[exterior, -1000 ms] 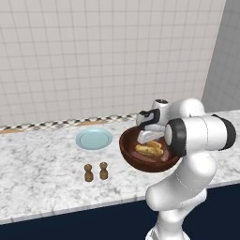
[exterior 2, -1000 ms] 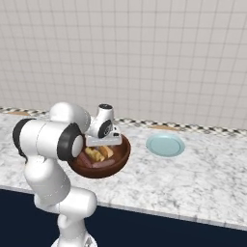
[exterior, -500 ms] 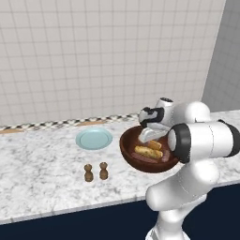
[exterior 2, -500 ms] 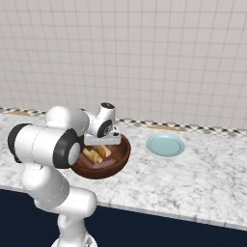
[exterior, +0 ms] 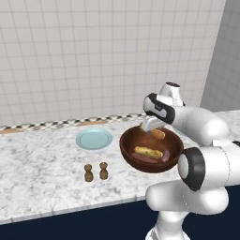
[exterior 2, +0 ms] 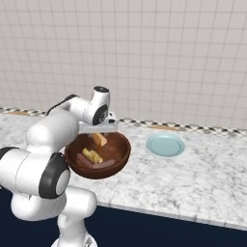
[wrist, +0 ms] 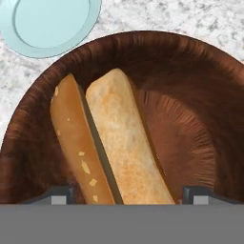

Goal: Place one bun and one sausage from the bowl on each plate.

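The dark reddish-brown wooden bowl (exterior: 151,149) (exterior 2: 98,154) (wrist: 190,95) stands on the counter in front of the arm. My gripper (exterior: 152,125) (exterior 2: 99,131) (wrist: 128,195) hangs over its back part, closed on a bun. In the hand view a split golden bun (wrist: 114,138) (exterior: 158,134) (exterior 2: 100,140) is gripped between the two fingertips (wrist: 62,194). A second bun (exterior: 148,152) (exterior 2: 91,155) and a brown sausage (exterior: 157,160) (exterior 2: 99,165) lie lower in the bowl. Two pale blue plates sit bare, one on each side of the bowl.
Two small brown shakers (exterior: 88,173) (exterior: 103,170) stand near the counter's front edge, left of the bowl. A tiled wall runs along the back of the marble counter (exterior: 37,159) (exterior 2: 193,178).
The arm's elbow has swung outward and lower. The hand has risen slightly over the bowl's back part, lifting the bun. Bowl, plates and shakers have stayed put.
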